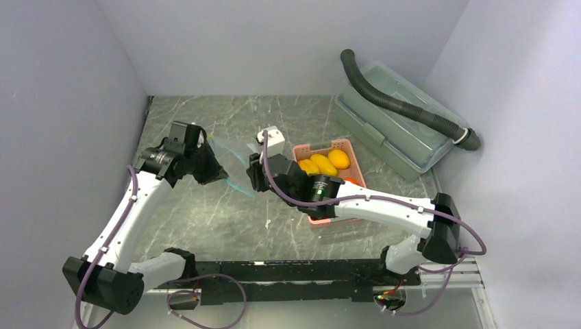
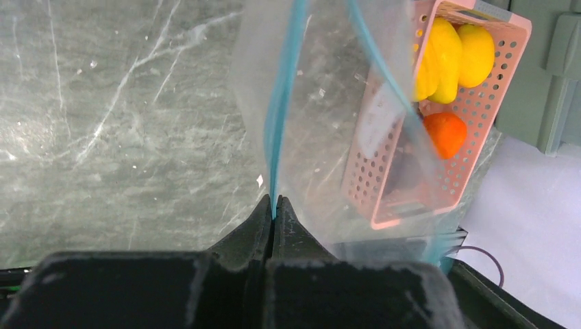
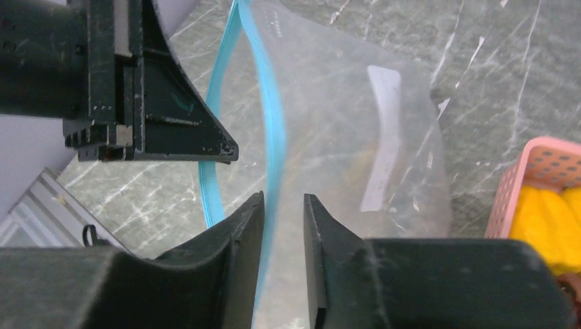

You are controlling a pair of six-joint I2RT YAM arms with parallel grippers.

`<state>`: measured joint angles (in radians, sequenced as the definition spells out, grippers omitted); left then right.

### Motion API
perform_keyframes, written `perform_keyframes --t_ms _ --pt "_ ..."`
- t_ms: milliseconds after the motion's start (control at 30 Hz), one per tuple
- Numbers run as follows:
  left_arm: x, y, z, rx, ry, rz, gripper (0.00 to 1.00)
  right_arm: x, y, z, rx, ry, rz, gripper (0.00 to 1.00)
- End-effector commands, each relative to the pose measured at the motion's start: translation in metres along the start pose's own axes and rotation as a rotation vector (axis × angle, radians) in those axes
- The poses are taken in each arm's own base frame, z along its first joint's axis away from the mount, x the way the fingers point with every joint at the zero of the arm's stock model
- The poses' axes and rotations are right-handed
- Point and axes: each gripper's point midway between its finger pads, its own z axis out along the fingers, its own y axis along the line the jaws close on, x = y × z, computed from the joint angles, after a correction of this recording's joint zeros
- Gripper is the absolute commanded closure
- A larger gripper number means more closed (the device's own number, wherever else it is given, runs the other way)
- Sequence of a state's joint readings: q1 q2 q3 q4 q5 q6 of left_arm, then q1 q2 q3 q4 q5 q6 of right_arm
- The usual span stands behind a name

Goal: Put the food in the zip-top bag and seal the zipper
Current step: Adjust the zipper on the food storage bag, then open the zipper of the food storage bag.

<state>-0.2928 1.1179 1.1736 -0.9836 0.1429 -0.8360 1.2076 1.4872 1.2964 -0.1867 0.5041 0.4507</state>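
Note:
The clear zip-top bag (image 1: 233,163) hangs above the table between my two grippers, and its mouth is open. My left gripper (image 2: 275,203) is shut on one blue-teal zipper strip (image 2: 279,116). It shows in the top view (image 1: 214,171) left of the bag. My right gripper (image 3: 283,205) is open, with the other zipper strip (image 3: 274,123) in the gap beside one finger; it shows in the top view (image 1: 255,173) too. The bag (image 3: 356,137) looks empty. Yellow fruits (image 1: 322,164) and an orange (image 2: 444,133) lie in the pink basket (image 1: 340,144). The yellow slider is seen at the far end of the zipper.
A large clear lidded box (image 1: 394,123) with a dark corrugated hose (image 1: 404,106) across it stands at the back right. The pink basket sits under the right arm's forearm. Grey walls close in the left, back and right sides.

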Motion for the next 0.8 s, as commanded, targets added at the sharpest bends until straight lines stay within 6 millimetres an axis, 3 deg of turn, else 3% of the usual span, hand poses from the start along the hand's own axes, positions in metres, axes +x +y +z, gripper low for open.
perform_keyframes --t_ms 0,200,533,767 --pt "-0.017 -0.017 -0.01 0.049 -0.052 0.117 1.0 -0.028 0.014 -0.015 -0.076 -0.056 0.021 0.62" --pt "-0.022 -0.02 -0.01 0.037 -0.021 0.214 1.0 -0.033 0.019 -0.019 -0.097 -0.038 -0.005 0.4" --pt "-0.034 -0.016 -0.02 -0.033 -0.038 0.313 1.0 -0.048 0.033 -0.016 -0.121 -0.027 -0.025 0.36" --pt "-0.032 -0.021 -0.021 -0.011 -0.034 0.321 1.0 -0.044 0.04 0.003 -0.089 0.0 -0.025 0.36"
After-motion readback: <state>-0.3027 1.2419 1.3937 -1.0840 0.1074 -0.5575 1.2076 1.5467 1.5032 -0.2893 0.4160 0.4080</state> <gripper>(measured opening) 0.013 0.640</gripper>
